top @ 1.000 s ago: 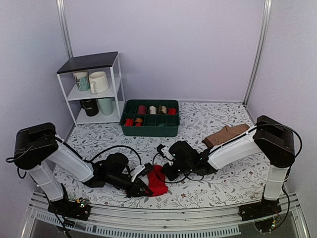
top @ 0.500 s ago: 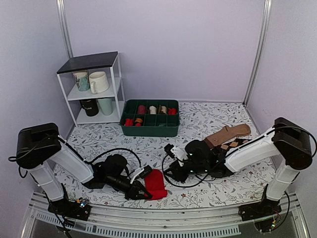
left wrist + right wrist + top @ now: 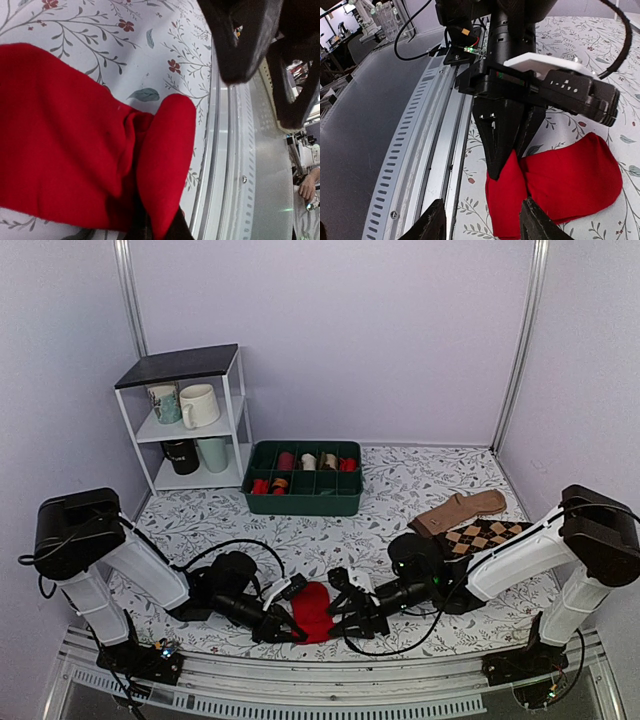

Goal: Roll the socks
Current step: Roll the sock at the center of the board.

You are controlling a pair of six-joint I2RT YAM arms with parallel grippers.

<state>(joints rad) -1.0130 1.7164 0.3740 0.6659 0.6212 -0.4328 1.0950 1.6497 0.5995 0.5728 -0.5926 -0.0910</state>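
Rolling is partly done: the socks (image 3: 312,611) lie in a loose fold. The left gripper (image 3: 496,165) pinches the fold's edge. The right gripper (image 3: 484,224) stands wide and empty. Tight rolling is not yet done.

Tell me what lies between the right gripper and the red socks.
Nothing, the socks are right at the open fingertips of the right gripper; the right wrist view shows it.

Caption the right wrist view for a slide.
Left tool pinching the red socks; right tool open, facing them.
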